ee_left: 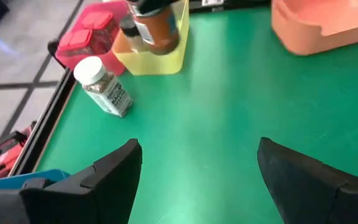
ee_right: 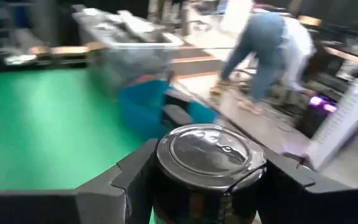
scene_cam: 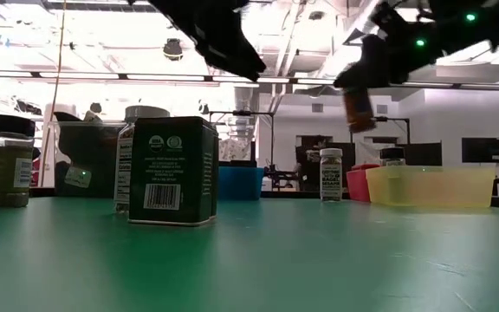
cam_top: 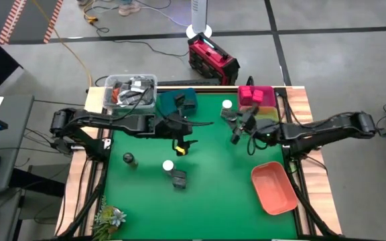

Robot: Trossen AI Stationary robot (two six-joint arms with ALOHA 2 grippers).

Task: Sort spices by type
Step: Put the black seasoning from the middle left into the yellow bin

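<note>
High view, left hand (cam_top: 187, 146) wide, right hand (cam_top: 236, 136) holding one dark-lidded jar (ee_right: 207, 163).

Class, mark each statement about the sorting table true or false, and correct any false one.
1. The right end effector holds a dark-lidded jar. True.
2. The left end effector grips a tin. False: its fingers are apart with nothing between them.
3. The salmon tray holds two jars. False: it looks empty.
4. A white-capped jar stands on the mat beside the yellow tray. True.
5. Pink boxes sit in the pink tray. True.
6. The dark tin lies on its side. False: it stands upright.
</note>
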